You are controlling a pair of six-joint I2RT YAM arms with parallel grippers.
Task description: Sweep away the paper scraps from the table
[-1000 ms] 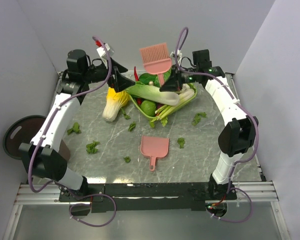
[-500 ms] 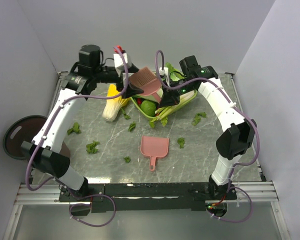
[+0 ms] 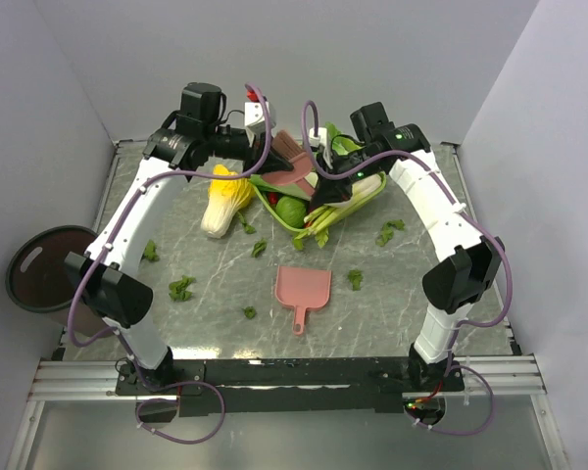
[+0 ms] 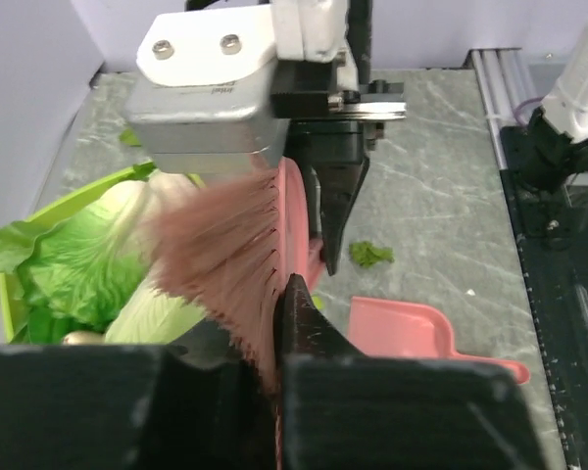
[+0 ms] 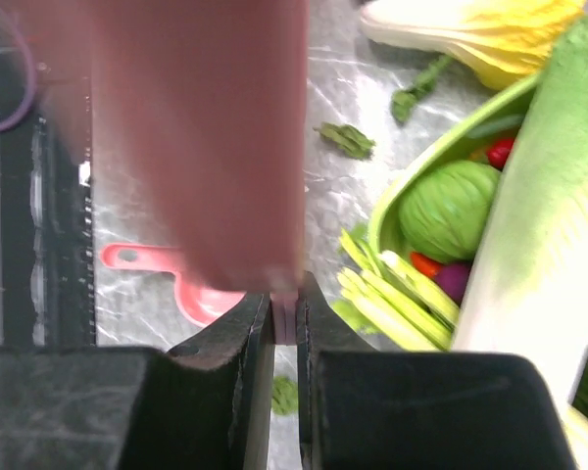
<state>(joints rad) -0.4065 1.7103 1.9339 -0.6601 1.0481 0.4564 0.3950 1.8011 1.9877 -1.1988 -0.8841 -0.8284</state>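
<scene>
One brush (image 4: 225, 245) swung leftward since before; right end effector (image 5: 285, 305) clenching it, left (image 4: 279, 299) unclear.

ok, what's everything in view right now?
paper scraps: about seven, dark green, scattered over the table
dustpan: one, pink, flat at centre front
brush: one, pink, in the air at the back
cabbage: one, yellow and white, back left
tray: one, light green, back centre
greens: several, green, in the tray
bin: one, dark brown, beyond the left edge
table: one, grey marble
right gripper: shut on the brush handle
left gripper: at the brush head, grip unclear
</scene>
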